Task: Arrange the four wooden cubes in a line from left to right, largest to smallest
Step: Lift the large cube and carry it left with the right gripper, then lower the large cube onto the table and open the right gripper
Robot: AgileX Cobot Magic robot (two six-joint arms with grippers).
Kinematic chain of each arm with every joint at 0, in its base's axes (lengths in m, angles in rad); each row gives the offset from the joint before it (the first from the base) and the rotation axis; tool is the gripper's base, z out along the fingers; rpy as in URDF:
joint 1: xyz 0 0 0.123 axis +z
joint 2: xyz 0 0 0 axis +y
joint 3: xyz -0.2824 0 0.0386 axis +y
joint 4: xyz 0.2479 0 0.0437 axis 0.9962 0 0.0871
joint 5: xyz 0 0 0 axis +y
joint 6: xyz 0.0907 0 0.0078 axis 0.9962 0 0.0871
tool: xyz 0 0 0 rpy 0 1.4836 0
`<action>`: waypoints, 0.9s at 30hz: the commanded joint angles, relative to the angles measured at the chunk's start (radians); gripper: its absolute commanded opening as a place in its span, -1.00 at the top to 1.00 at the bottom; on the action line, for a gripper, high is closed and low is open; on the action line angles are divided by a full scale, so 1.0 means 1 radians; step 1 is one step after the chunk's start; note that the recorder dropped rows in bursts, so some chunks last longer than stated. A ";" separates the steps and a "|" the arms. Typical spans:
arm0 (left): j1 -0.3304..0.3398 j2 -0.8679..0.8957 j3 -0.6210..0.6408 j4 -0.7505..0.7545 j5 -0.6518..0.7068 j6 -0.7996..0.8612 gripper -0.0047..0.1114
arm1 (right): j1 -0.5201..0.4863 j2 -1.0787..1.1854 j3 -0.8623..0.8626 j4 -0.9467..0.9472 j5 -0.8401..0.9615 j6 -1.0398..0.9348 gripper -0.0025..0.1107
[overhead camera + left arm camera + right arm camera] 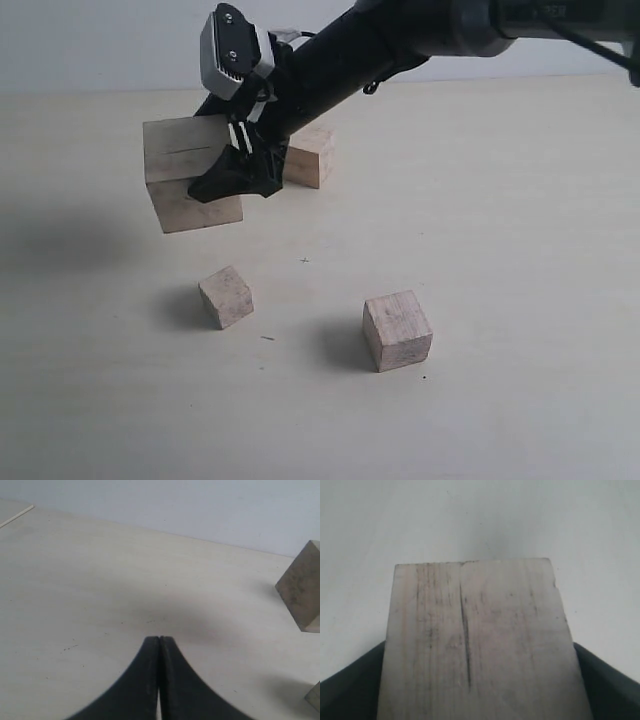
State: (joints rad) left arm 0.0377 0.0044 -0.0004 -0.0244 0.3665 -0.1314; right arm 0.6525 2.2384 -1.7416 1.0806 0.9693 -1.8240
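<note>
My right gripper reaches across to the left and is shut on the largest wooden cube, which hangs tilted above the table. In the right wrist view this cube fills the space between the black fingers, its thin slit facing the camera. A mid-sized cube stands behind the arm, partly hidden. The smallest cube lies front left and another cube front centre. My left gripper is shut on nothing and does not appear in the exterior view.
The pale table stretches bare to the right of the cubes. In the left wrist view one cube stands at the frame's edge and the corner of another shows below it.
</note>
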 commanded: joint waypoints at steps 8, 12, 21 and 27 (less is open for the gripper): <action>-0.006 -0.004 0.000 0.002 -0.004 -0.002 0.92 | -0.001 0.101 -0.060 0.009 -0.025 0.088 0.96; -0.006 -0.004 0.000 0.002 -0.004 -0.002 0.92 | -0.001 0.101 -0.060 -0.044 -0.035 0.178 0.96; -0.006 -0.004 0.000 0.002 -0.004 -0.002 0.92 | -0.001 0.101 -0.049 -0.113 -0.052 0.281 0.96; -0.006 -0.004 0.000 0.002 -0.004 -0.002 0.92 | -0.001 0.101 0.001 -0.116 -0.086 0.281 0.96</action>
State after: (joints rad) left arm 0.0377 0.0044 -0.0004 -0.0244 0.3665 -0.1314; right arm 0.6525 2.3492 -1.7623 0.9486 0.8925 -1.5490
